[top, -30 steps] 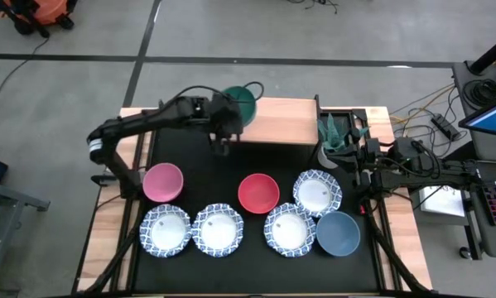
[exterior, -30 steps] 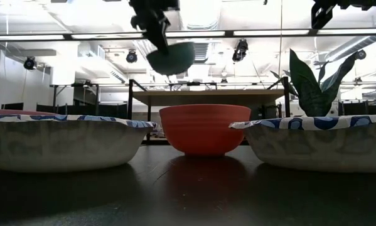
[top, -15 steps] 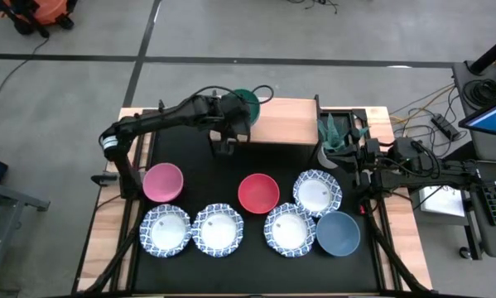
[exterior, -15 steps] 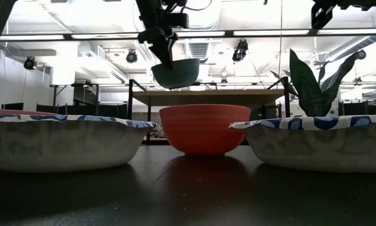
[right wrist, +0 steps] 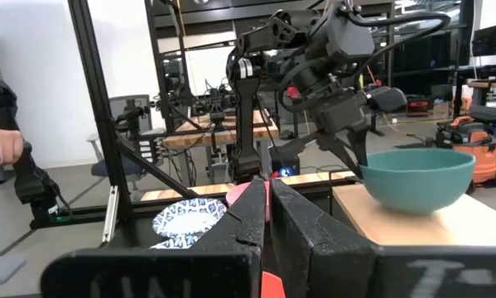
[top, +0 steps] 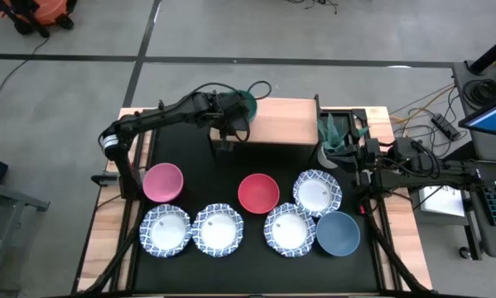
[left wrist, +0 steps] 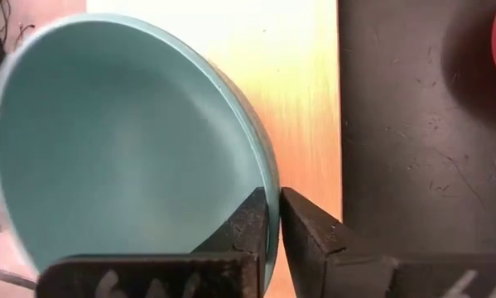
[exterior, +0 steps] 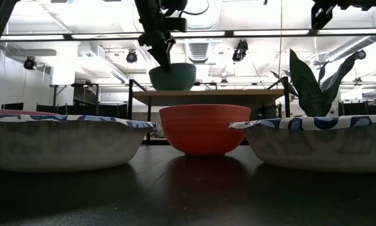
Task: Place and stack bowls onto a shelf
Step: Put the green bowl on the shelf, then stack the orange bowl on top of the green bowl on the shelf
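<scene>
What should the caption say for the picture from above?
Left gripper sets the green bowl on the shelf; seven bowls wait.

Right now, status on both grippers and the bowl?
Left gripper shut on green bowl rim, low over shelf. Right gripper shut, parked by plant pot. Shelf spot unobstructed.

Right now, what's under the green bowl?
The light-wood shelf is under the green bowl, which the left gripper pinches by its rim. The bowl looks down on the board, though its base hides the contact.
</scene>
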Robot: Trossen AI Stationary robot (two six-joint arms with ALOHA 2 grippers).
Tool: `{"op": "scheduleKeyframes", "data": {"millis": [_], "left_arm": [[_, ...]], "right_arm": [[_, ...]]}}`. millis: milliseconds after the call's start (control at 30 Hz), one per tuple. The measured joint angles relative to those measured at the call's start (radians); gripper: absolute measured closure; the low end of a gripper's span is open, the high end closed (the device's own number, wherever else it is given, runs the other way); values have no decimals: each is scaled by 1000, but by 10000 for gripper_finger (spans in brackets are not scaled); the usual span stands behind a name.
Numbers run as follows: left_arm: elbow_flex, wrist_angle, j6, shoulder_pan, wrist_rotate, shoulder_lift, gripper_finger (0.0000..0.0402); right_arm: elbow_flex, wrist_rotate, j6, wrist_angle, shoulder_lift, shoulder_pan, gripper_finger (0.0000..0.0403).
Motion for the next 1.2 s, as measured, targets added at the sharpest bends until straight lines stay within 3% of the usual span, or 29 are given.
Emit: {"op": "scheduleKeyframes", "data": {"millis": [367,900,1200], "left_arm": [[0,1,-1,3,0,0,353],[-1,0,1,10,-11,-20,239],[-1,-33,-29,10,-11,-91,226]], "right_arm": [[0,0,2,0,0,0,394],[0,0,3,0,0,0,394],[0,0,2,0,0,0,394]]}}
